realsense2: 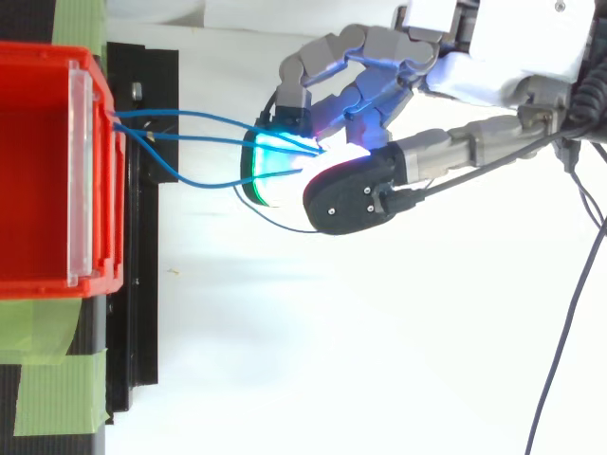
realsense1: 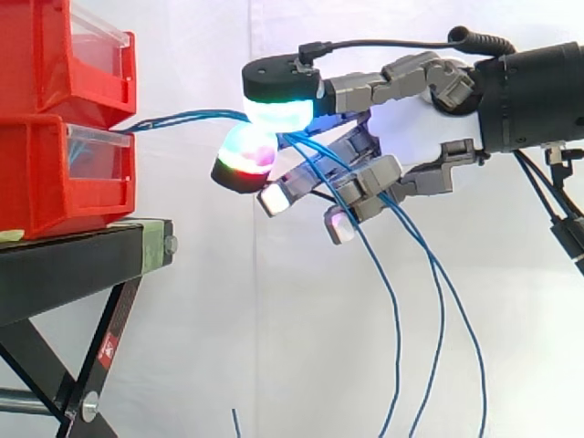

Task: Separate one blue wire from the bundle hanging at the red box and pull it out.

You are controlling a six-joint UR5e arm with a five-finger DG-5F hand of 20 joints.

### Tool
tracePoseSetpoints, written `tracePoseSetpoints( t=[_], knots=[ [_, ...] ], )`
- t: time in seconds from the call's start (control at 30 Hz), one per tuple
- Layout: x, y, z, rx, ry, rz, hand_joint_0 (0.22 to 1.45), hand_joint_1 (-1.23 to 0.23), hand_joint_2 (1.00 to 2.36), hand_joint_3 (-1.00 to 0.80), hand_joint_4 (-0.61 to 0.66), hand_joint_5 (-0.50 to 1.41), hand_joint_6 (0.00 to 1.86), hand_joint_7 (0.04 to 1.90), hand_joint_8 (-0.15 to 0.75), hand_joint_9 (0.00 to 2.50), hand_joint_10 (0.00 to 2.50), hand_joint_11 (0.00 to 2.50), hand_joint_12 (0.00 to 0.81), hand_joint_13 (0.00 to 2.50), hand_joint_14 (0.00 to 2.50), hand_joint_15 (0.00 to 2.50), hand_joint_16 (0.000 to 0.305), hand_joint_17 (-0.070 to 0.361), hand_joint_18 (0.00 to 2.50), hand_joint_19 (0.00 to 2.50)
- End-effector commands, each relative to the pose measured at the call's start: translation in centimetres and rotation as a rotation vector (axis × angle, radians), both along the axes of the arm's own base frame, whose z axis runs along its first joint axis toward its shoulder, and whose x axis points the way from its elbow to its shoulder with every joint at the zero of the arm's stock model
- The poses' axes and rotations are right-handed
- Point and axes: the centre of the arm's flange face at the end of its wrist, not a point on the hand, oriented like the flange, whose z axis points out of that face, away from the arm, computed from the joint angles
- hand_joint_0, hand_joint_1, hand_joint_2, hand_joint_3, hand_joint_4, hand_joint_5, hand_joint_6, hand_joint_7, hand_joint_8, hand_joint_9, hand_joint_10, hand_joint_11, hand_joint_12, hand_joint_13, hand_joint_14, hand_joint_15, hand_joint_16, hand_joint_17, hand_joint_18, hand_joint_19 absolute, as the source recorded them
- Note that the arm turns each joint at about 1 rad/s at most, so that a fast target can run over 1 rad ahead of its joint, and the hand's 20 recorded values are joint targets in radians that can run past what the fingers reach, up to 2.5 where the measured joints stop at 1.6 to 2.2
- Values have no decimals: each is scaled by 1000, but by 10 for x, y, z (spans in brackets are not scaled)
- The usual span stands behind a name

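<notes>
– Three blue wires (realsense2: 190, 139) leave the front of the lower red bin (realsense1: 55, 173) and, in the side view, run toward 3 o'clock into the hand (realsense1: 365, 89). How are they held?
– Two glowing fingertips (realsense1: 278, 111) are closed against each other on the strands, with the other fingers loosely curled behind. How many wires lie inside the pinch cannot be told. Past it the wires droop toward 5 o'clock, clear of the black stand (realsense1: 64, 265).
– How will such a wire handle?
– Probably light, limp and smooth. It sags under its own weight, may slip between soft pads, and could drag its neighbours along.
– Where should it be taken?
– Best, by judgement, on the span at 9 o'clock of the pads, where the strands fan apart near the bin and one can be pinched alone.
</notes>
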Motion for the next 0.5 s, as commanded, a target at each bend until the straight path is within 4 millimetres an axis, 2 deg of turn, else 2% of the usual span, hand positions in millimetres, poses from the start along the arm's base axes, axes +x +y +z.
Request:
tracePoseSetpoints(
  t=[0.0,0.23,0.47],
  knots=[
    [0,0,0,-5,1,1,643,-733,1018,-281,232,-198,791,1006,294,787,17,1037,321,1016,833,1604,52,116,771,1106],
    [2,1,2,-24,-10,0,642,-734,1018,-289,243,-200,795,1010,290,787,17,1043,319,1014,839,1591,51,116,769,1108],
    [3,0,2,-59,-19,-7,615,-668,1015,-320,227,-201,795,996,293,788,17,1048,325,1010,867,1561,51,115,763,1109]
  ],
)
